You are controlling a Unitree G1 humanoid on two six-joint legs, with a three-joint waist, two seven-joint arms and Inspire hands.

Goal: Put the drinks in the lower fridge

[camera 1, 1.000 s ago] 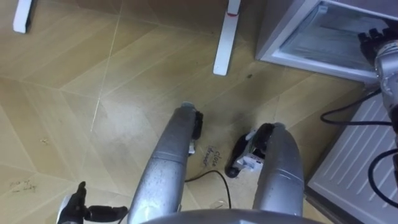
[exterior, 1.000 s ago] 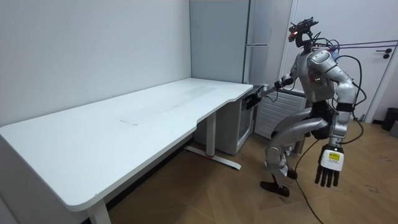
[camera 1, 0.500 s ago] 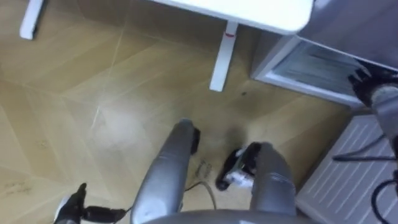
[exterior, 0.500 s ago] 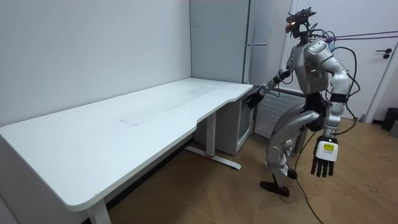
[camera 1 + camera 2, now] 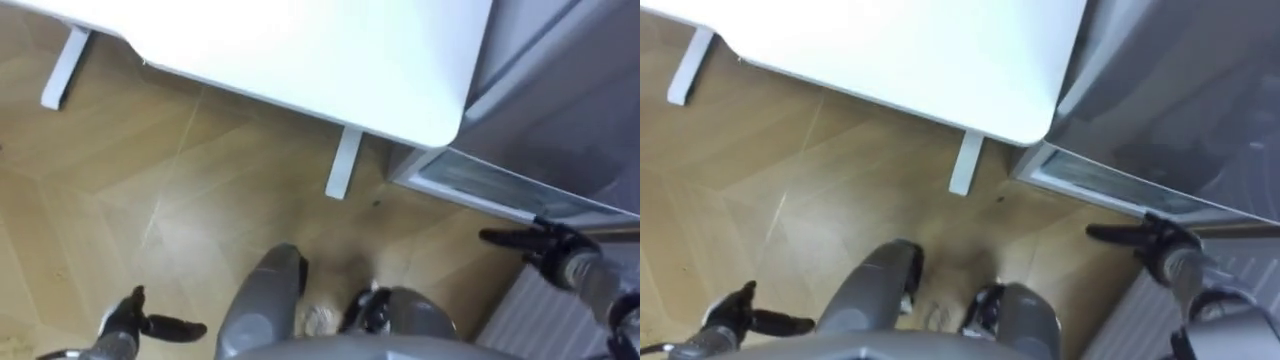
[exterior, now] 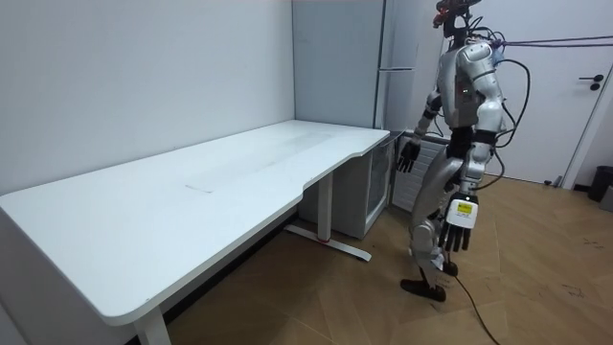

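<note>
The robot is standing upright just in front of the lower fridge [image 5: 478,186], at the fridge's open side. A white ribbed panel [image 5: 520,305], likely the fridge's swung-out door, is standing just beside its right arm. The right hand [image 5: 545,243] is moving just in front of the lower fridge's opening with its fingers stretched straight and grasping nothing. It is drawing away from the compartment. The left hand [image 5: 125,320] is hanging low on the far side of the robot from the fridge, its fingers loose and spread, also empty, so it looks idle.

The white desk [image 5: 300,60] is butting up against the lower fridge, with its rounded corner beside the fridge. What shows of the desk's top is bare. With the 2 hands empty, I cannot tell where the drinks are, nor whether any are sitting inside the fridge, since its interior is too dim to read. My judgement is that a drink needs fetching before the robot can load the fridge.
</note>
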